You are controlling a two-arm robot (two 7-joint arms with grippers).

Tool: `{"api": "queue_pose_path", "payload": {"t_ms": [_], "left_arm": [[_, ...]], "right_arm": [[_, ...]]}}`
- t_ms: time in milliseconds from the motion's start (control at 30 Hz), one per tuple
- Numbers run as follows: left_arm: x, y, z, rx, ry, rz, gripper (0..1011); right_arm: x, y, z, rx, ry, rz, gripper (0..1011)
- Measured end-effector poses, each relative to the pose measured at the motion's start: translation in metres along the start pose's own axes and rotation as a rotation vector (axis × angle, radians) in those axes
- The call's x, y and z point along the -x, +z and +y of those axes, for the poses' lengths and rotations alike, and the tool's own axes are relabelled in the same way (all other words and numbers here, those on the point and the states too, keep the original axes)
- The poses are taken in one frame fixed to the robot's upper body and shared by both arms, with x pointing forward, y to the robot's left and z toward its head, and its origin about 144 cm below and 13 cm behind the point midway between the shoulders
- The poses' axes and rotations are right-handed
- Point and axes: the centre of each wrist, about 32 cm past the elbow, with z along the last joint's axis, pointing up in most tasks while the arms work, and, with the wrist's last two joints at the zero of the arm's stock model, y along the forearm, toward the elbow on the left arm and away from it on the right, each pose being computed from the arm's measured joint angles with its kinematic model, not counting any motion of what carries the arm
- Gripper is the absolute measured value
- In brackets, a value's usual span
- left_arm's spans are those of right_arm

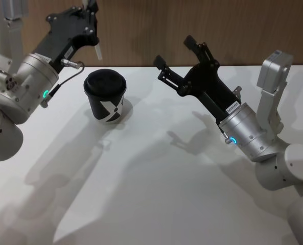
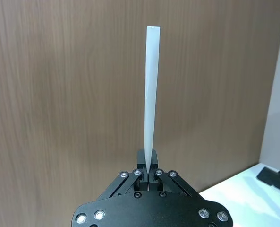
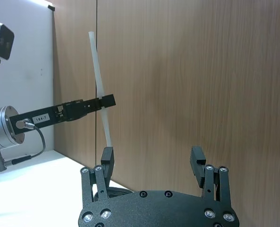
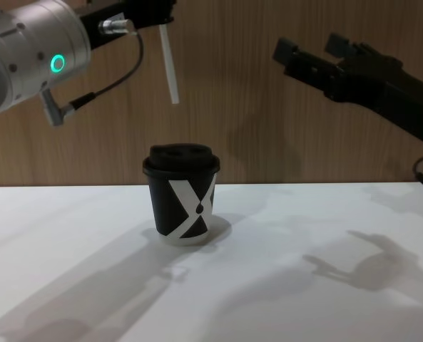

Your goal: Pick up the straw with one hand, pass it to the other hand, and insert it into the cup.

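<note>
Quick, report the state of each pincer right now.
Left pincer: shut on the straw.
Right pincer: open, holding nothing.

Looked like a robotics lab or test cell to me. The left arm point(image 1: 26, 87) and the right arm point(image 1: 248, 135) were both silver-grey machine arms with a glowing status ring point(image 4: 56, 63) near the wrist, reaching over a plain white surface point(image 1: 156, 194) backed by a wood-grain panel wall point(image 1: 141, 30). A black paper cup point(image 4: 182, 203) with a lid sat on that surface, with sharp shadows of the arms thrown across it.
</note>
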Motion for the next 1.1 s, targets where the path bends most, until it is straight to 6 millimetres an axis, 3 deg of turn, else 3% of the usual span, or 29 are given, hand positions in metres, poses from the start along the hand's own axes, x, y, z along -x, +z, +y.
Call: {"api": "queue_pose_path", "payload": {"t_ms": [1100], "left_arm": [[-0.01,-0.026,-0.011,-0.086,-0.016,0.067,7]], "right_arm": [[0.0,0.0,0.0,0.0,0.0,0.0,1001]]}}
